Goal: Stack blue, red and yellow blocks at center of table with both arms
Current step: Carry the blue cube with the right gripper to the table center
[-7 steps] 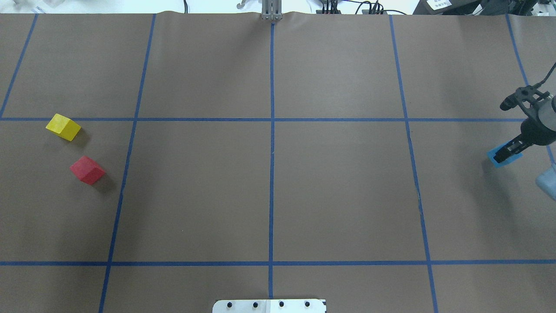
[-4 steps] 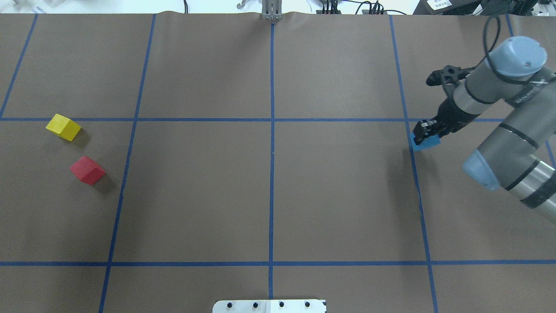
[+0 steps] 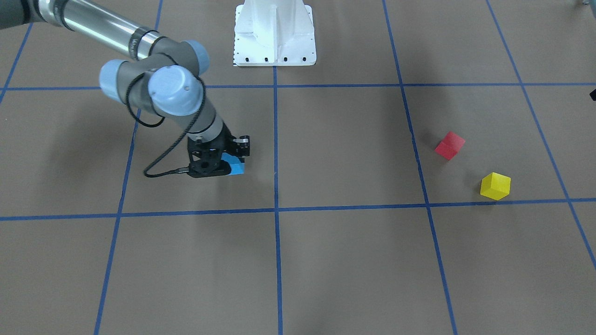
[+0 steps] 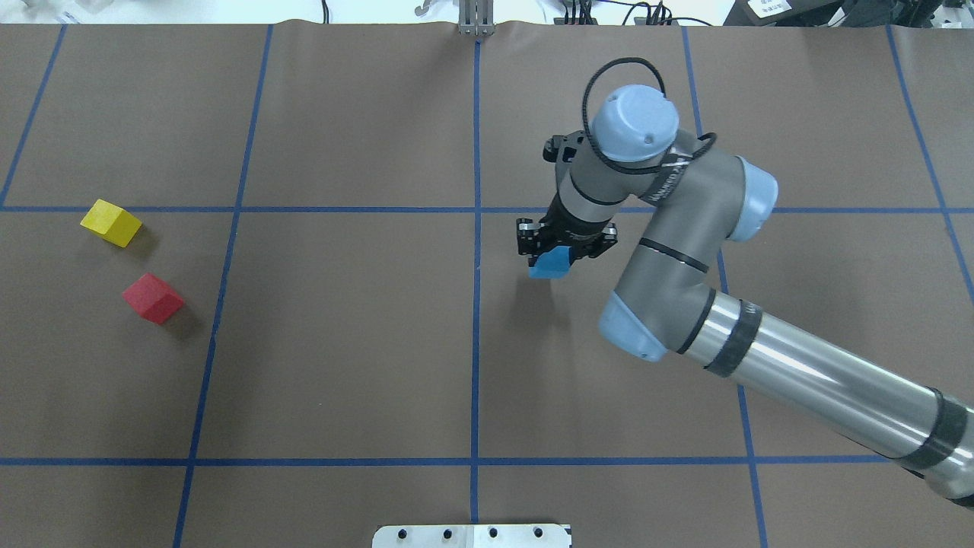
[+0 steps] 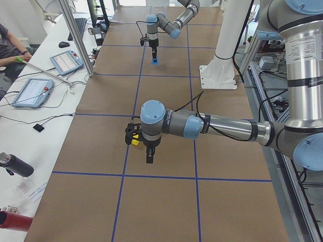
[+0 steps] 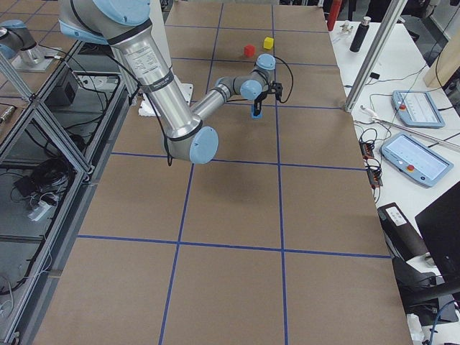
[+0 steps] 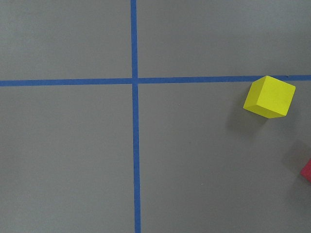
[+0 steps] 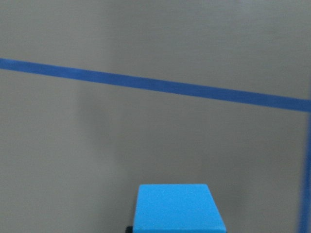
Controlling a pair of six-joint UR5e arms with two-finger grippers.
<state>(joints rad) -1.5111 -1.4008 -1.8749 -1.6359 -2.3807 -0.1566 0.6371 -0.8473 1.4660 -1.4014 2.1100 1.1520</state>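
The right arm (image 4: 685, 251) is stretching in across the worktop (image 4: 342, 365). The right tool (image 4: 564, 247) is pointing down and clamping the blue block (image 4: 551, 265) between its fingers. Since the earlier overhead pictures, the arm has been carrying the block a long way toward the middle. About a second ago the block was at the far right edge of that view, and half a second ago it was on the right-hand tape line (image 4: 694, 106). It is now sitting just right of the centre tape line (image 4: 476, 342), in the middle row of the grid. Much more of the silver arm is showing in the overhead view than before. The pictures are not showing clearly whether the block is touching the worktop or hanging just above it. In the right wrist view its top face is filling the bottom centre.

The red block (image 4: 154, 297) and the yellow block (image 4: 111, 222) are lying where they lay before, on the robot's left side of the worktop. They are near each other but apart, with the yellow one just below a cross line of tape.

In the left side view the left arm (image 5: 222, 126) is reaching out, and the left tool (image 5: 150, 154) is hanging high above the worktop. Whether its fingers are apart or together cannot be told. The left wrist view is looking down on the yellow block at the right, with a corner of the red block at the edge.
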